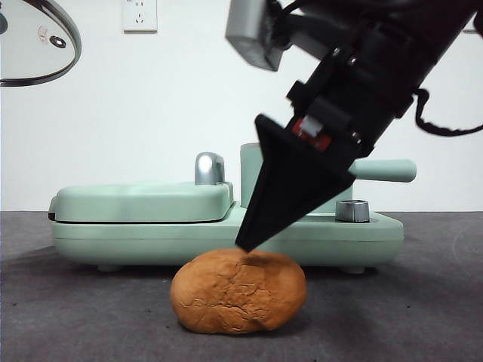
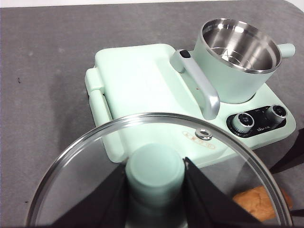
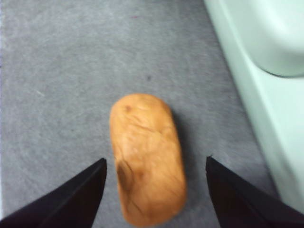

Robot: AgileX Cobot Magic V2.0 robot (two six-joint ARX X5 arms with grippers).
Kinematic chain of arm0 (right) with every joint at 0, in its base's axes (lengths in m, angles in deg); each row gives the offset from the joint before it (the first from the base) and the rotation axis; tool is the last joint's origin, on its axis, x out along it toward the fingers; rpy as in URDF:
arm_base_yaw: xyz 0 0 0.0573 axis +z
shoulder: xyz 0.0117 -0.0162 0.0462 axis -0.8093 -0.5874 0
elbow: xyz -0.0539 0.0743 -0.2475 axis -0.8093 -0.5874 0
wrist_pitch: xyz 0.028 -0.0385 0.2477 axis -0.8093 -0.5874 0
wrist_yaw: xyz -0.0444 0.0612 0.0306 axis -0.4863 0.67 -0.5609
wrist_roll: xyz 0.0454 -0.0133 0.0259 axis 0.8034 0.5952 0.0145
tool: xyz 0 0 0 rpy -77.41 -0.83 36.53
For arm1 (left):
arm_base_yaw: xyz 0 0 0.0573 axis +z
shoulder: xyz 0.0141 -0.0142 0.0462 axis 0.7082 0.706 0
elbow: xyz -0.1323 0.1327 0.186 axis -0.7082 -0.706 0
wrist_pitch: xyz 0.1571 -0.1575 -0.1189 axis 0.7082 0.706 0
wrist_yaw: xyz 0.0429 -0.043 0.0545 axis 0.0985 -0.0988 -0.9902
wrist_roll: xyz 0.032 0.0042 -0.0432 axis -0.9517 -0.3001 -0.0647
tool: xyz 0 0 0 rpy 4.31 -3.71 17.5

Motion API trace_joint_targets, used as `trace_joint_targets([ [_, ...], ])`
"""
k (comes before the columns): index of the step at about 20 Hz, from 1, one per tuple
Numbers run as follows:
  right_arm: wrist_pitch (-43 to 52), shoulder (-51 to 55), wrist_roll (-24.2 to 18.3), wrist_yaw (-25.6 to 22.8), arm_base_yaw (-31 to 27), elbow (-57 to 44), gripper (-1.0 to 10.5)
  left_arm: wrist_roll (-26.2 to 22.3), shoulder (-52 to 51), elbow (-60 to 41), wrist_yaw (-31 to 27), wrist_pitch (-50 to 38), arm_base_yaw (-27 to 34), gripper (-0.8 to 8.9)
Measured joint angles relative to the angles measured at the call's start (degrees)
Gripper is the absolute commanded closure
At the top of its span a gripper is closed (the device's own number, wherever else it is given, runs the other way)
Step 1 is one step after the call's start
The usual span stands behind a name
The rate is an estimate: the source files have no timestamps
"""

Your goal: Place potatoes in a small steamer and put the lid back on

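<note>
The potato (image 1: 238, 292) is seen lying on the grey worktop (image 1: 423, 317), just in front of the mint-green cooker base (image 1: 317, 240), with the right tool (image 3: 156, 164) poised above it, jaws spread wide to either side of its length. In the front view the black tip of that tool hangs just over the potato's top; whether it touches cannot be told. The glass lid (image 2: 156, 166) is held up and away by the left tool (image 2: 155, 178), clamped on the mint knob (image 2: 155, 170), so the small steamer (image 2: 237, 59) stands uncovered, its steel bowl bare.

Trouble is judged most likely at the pick: the potato is rounded and wrinkled, and a closure taken too high on its curve could squeeze it out sideways and roll it against the base. A second risk is foreseen at the pot, where a potato about as wide as the rim could catch crosswise and keep the lid from seating.
</note>
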Motion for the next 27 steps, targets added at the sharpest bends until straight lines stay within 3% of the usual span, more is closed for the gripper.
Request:
trace_joint_targets([
  [6,1.66,-4.46,0.0,-0.09,1.09,0.0,6.2,0.0,0.0,0.0,0.0,0.0,0.0,7.99],
  [11,0.9,-4.87,0.02,-0.17,1.11,0.0,7.9,0.0,0.0,0.0,0.0,0.11,0.0,7.99],
  [18,-6.78,-1.95,2.32,-0.46,1.09,0.57,7.9,0.0,0.0,0.0,0.0,0.11,0.0,7.99],
  [22,-10.38,7.04,7.61,-0.46,0.94,0.66,7.9,0.0,0.0,0.0,0.0,0.09,0.0,7.99],
  [27,-20.2,17.35,18.71,-0.66,-2.38,5.92,7.9,-0.02,0.0,0.0,0.0,0.09,0.0,7.99],
])
